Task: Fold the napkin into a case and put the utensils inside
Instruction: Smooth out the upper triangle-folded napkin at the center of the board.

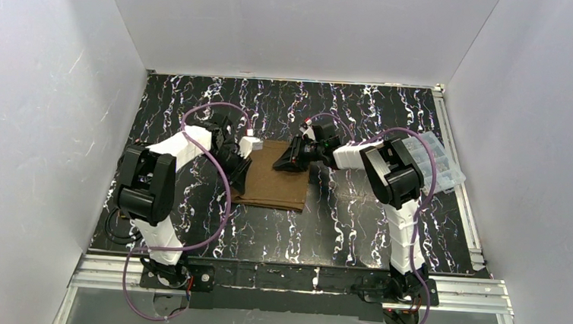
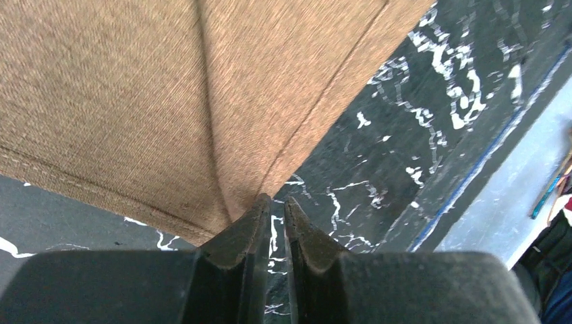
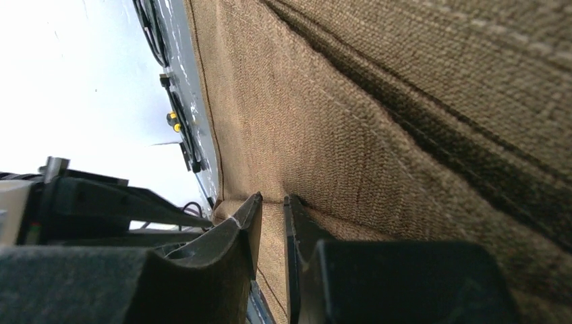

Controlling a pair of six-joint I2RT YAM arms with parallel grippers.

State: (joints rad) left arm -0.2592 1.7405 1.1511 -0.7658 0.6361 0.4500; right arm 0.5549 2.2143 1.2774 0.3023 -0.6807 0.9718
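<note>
At the left of the overhead view, the left arm's fingers (image 1: 239, 180) reach down to the left edge of the brown woven cloth napkin (image 1: 270, 185). In the left wrist view these fingers (image 2: 274, 201) are drawn almost together, and a thin slit between them shows the black white-veined worktop (image 2: 378, 155). A corner of the napkin (image 2: 168, 101) comes down to the tip of the left-hand finger, with creases running toward it. Whether that corner is actually pinched cannot be told.

The napkin lies at the centre of the worktop (image 1: 356, 213), between the two arms.

The right arm's fingers (image 1: 293, 159) sit at its upper right corner. In the right wrist view they (image 3: 273, 202) are slightly apart, and brown weave fills the narrow gap between them.

A clear plastic compartment box (image 1: 440, 161) sits at the worktop's right edge.
</note>
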